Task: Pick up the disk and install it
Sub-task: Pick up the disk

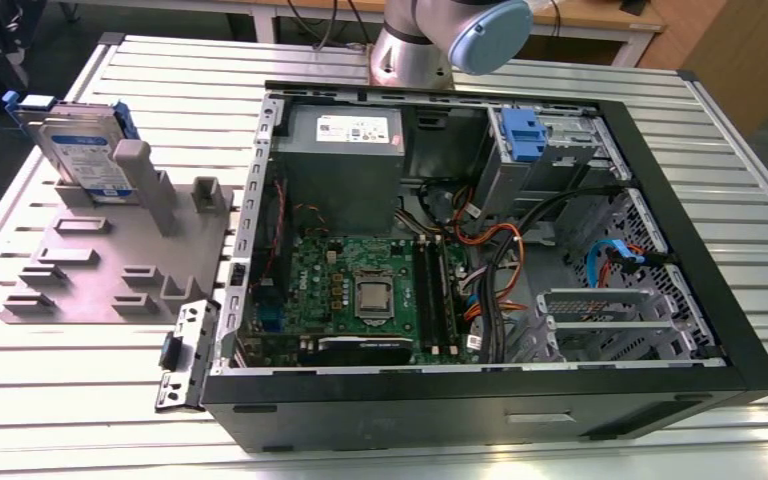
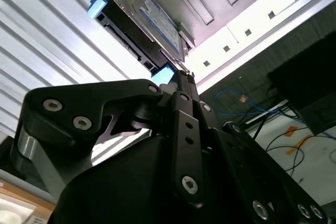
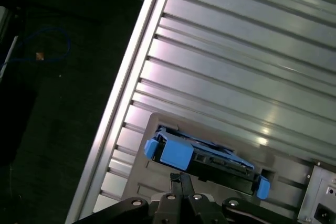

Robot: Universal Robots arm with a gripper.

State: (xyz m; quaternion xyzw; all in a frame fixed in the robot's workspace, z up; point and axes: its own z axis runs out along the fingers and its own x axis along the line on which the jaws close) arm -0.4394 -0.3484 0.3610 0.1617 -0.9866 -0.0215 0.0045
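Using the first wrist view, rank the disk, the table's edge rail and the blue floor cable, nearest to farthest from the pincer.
1. The disk, upright in its grey holder, just ahead of the pincer.
2. The table's edge rail, off to one side of the disk.
3. The blue cable, down on the dark floor beyond that rail.

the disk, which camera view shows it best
The exterior view: the disk stands on edge in the grey holder, label facing the camera. The second wrist view catches the disk at a slant; the first wrist view shows its blue-framed edge.
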